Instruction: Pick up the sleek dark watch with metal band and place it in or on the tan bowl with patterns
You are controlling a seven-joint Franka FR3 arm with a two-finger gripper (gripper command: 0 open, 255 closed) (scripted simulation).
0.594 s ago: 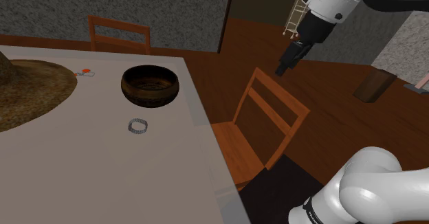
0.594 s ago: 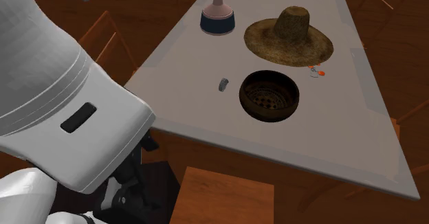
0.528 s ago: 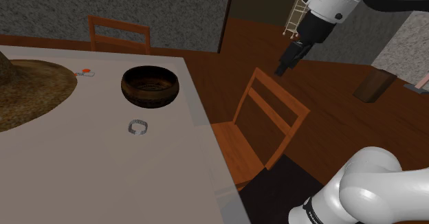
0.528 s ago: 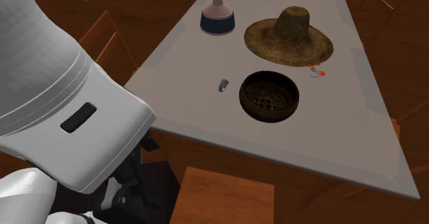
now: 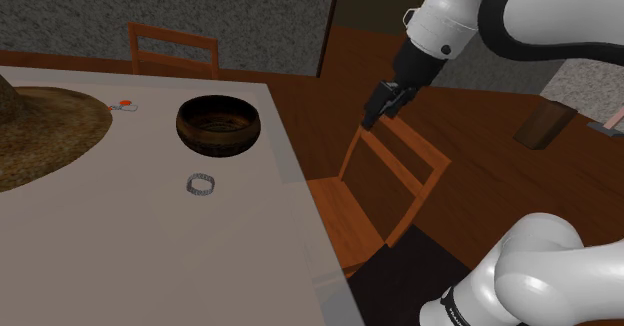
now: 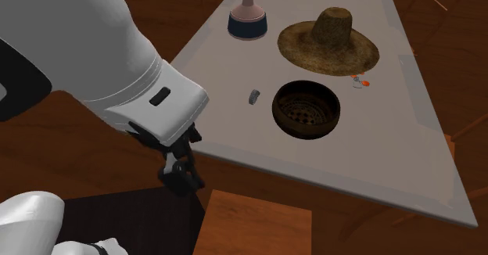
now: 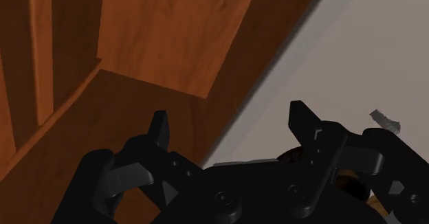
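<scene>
Gripper (image 5: 383, 105), fingers apart and empty ready to grasp, hangs beyond the table's (image 5: 150, 264) edge; watch (image 5: 202, 184) lies near bowl (image 5: 219, 124)

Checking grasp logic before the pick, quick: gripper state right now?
Gripper: open, fingers apart, holding nothing. The watch lies on the table, apart from it.

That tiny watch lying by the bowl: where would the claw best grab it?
Probably from straight above, closing across the outside of the band, no finger inside the loop. The watch stands on its edge on the table as an upright ring, so the band's wall is the graspable edge.
</scene>
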